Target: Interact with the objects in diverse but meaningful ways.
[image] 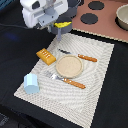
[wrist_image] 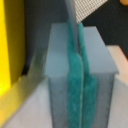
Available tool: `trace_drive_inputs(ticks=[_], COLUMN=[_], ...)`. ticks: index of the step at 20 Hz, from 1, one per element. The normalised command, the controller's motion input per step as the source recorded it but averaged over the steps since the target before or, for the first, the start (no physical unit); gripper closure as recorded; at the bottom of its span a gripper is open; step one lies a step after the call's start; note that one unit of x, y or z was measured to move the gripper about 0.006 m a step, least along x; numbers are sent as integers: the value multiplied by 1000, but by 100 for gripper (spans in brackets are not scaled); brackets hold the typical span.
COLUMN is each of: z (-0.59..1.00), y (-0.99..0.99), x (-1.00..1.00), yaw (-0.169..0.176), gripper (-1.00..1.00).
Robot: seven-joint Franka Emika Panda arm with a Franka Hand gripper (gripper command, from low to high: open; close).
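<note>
While exterior view shows tool [image: 59, 31] near cheese wedge [image: 62, 24], wrist view shows pads [wrist_image: 75, 85] pressed together, closed

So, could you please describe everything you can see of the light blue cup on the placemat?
The light blue cup looks like smooth plastic, plain, with no handle visible. Whether it lies tipped or stands is hard to tell at this size. It rests near the corner of the striped placemat at the exterior view's left, closest to the camera. Nothing touches it; the fork and the orange ridged block lie apart from it. The tool is far off.
</note>
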Motion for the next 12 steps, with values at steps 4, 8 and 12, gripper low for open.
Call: trace_drive_inputs(ticks=[4, 8, 12], z=[654, 366, 171], y=[296, 335, 410], x=[981, 941, 902], yaw=[0, 0, 0], gripper=[100, 100, 100])
